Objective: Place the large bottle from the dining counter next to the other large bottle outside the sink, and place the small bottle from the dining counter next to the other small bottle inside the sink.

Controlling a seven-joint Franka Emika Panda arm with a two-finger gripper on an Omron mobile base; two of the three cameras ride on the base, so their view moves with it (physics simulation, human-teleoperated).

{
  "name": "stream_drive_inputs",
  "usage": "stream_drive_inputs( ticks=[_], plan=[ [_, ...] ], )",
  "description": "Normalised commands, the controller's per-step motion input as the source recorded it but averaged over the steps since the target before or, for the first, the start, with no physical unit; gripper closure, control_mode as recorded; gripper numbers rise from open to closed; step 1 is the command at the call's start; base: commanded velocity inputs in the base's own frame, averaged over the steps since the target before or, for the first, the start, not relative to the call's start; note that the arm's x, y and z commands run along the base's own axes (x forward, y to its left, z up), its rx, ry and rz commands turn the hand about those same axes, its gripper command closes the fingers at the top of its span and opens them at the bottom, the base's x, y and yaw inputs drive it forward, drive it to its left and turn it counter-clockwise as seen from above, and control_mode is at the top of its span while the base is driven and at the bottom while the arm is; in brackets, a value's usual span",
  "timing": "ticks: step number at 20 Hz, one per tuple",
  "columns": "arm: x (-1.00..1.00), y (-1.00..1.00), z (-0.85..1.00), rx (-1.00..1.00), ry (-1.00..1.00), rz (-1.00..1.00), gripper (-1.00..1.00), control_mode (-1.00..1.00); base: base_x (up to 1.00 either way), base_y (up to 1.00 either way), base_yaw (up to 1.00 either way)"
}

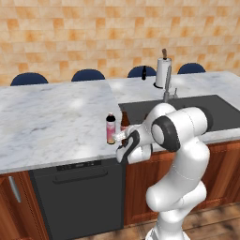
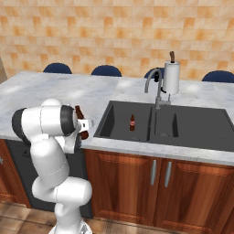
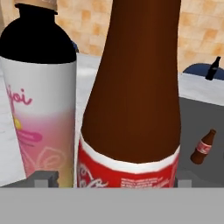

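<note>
Two big bottles side by side at counter edge in left base view: brown large bottle (image 1: 124,121) just right of pink-orange large bottle (image 1: 110,129), both outside sink (image 1: 187,105), near its left rim. Gripper (image 1: 123,139) right at them, arm low over the edge. Small black bottle (image 1: 144,71) far back on dining counter (image 1: 206,82), not yet fetched. Right base view: brown neck poking up behind arm; other small bottle (image 2: 132,122) upright in left basin. Hand view: brown bottle dead centre btwn tips, pink one just beside it; jaws spread wider than the bottle, gap showing on one side, so nothing gripped. Judged: step 1 done bar the retreat. Next: back straight off w/o clipping either bottle, then go for black one and set it in basin by its twin.
</note>
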Motion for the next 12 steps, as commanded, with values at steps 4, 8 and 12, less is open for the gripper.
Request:
stream_drive_inputs(
  ticks=[4, 8, 12],
  plan=[
    [-0.33, 0.00, -0.46, 0.00, -0.15, 0.00, -1.00, -1.00, 0.00, 0.00, 0.00],
    [-0.45, 0.00, -0.09, 0.00, -0.19, 0.00, -1.00, -1.00, 0.00, 0.00, 0.00],
    [-0.30, -0.07, 0.00, 0.00, -0.17, 0.00, -1.00, -1.00, 0.00, 0.00, 0.00]
  ],
)
